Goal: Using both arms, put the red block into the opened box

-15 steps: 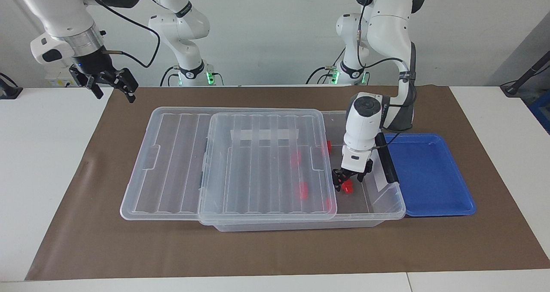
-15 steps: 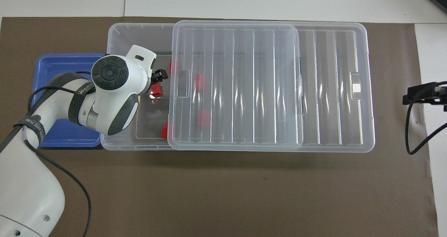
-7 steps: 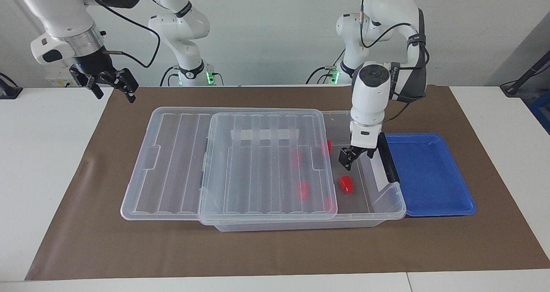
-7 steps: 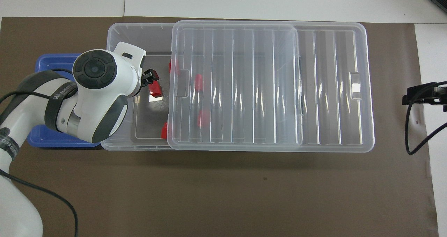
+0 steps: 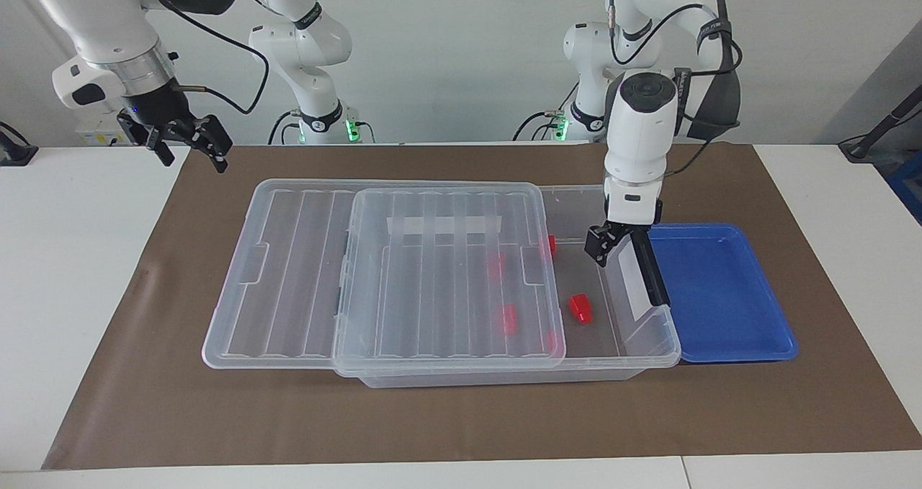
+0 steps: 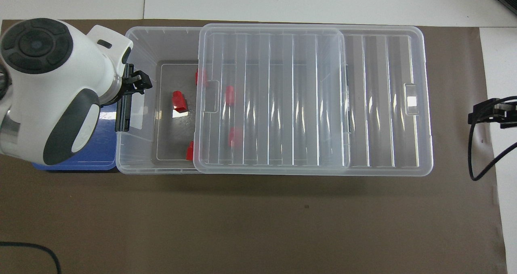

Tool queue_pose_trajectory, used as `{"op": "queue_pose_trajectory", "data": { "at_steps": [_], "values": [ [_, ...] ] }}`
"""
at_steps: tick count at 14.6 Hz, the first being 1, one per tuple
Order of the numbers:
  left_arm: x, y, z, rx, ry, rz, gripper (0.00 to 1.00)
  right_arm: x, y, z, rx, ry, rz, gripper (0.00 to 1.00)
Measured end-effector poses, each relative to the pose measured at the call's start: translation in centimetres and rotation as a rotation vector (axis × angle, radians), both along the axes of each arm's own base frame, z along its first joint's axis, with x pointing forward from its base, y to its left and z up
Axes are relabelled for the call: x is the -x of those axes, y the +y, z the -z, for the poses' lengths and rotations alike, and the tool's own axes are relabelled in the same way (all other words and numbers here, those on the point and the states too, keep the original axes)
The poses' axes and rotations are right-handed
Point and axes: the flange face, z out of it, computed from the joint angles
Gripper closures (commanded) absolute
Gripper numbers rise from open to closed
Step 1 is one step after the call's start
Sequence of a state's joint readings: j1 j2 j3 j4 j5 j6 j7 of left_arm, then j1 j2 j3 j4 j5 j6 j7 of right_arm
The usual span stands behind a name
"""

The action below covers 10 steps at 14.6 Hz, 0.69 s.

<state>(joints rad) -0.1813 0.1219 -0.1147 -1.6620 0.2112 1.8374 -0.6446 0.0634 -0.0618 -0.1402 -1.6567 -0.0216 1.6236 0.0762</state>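
A red block (image 5: 580, 309) (image 6: 179, 101) lies on the floor of the clear box (image 5: 504, 377) (image 6: 137, 161), in its uncovered end. Nothing touches it. The ribbed lid (image 5: 446, 273) (image 6: 274, 96) is slid toward the right arm's end of the table and covers most of the box. My left gripper (image 5: 603, 253) (image 6: 139, 84) hangs open and empty over the box's latch end, above the block. My right gripper (image 5: 189, 143) (image 6: 490, 112) waits in the air off the box's other end, its fingers apart and holding nothing.
Several more red blocks (image 5: 509, 317) (image 6: 235, 137) show through the lid inside the box. A blue tray (image 5: 720, 294) (image 6: 97, 145) sits against the box at the left arm's end. A brown mat (image 5: 461, 417) covers the table.
My left gripper rose out of the box and drifted toward the latch end. The block stays on the box floor. The right arm has not moved.
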Motion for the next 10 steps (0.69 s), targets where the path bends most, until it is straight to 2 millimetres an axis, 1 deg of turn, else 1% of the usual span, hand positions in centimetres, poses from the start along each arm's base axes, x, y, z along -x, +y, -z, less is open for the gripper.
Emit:
{"op": "queue_pose_trajectory", "data": {
  "at_steps": [2,3,5,7,10],
  "values": [
    [0.3,4.1,-2.9,0.013,0.013,0.044,0.0,-0.5,-0.1,0.9,0.003,-0.027,-0.023,1.0],
    [0.7,6.1,-4.0,0.012,0.021,0.065,0.0,-0.9,-0.1,1.8,0.006,-0.045,-0.05,1.0],
    [1.4,9.3,-5.7,0.004,0.029,0.112,0.0,-1.9,-0.6,4.2,0.016,-0.077,-0.101,1.0],
    [1.6,11.2,-6.3,-0.004,0.039,0.15,0.0,-3.3,-1.5,7.1,0.028,-0.095,-0.138,1.0],
    [1.7,12.8,-6.2,-0.008,0.061,0.165,0.0,-5.8,-2.4,11.0,0.051,-0.125,-0.188,1.0]
  ]
}}
